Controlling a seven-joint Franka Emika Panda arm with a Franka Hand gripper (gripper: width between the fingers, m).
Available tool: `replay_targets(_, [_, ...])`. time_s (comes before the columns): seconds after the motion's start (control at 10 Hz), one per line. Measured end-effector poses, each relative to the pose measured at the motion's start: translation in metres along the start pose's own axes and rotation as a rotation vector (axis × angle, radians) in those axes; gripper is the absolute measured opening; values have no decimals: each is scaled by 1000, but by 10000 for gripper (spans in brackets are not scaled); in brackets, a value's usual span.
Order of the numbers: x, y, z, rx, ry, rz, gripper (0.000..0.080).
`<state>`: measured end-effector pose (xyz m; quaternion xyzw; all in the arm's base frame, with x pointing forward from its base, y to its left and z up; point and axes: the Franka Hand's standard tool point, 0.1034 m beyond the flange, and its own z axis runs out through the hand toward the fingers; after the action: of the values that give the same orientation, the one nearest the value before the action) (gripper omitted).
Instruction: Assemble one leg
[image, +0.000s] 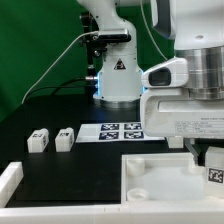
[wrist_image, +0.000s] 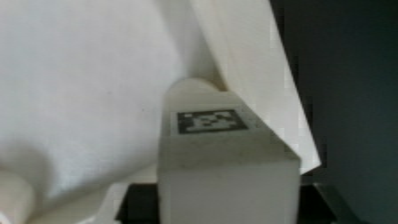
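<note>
Right now your gripper (image: 207, 157) is clamping the leg (wrist_image: 221, 150) over the white tray's (image: 150, 185) corner on the exterior view's right; if it's tilting, you're risking a jammed, cross-threaded fit.

The hand (image: 208, 158) is cut off by the exterior view's right edge; it grips a leg. The wrist view's white shapes are blurred.

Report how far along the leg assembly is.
Done: one leg has been picked up and sits at the gripper, over the white tray part.
In hand: bringing that leg to the tray.
Left: seating not confirmed; three loose legs lie on the table.
</note>
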<state>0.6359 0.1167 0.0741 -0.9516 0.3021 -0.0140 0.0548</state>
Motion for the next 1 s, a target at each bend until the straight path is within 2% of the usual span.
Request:
replay_targets(0.1, [0,1,0,2,-2,151,304])
replay_targets(0.3, [0,5,1,35,-32,586,304])
replay_targets(0.5, [0,6,2,65,-84,887,303])
replay_targets(0.8, [-2,8,4,74,-125,1209,303])
replay_targets(1.0, [-2,7,3,63,-121,1326,303])
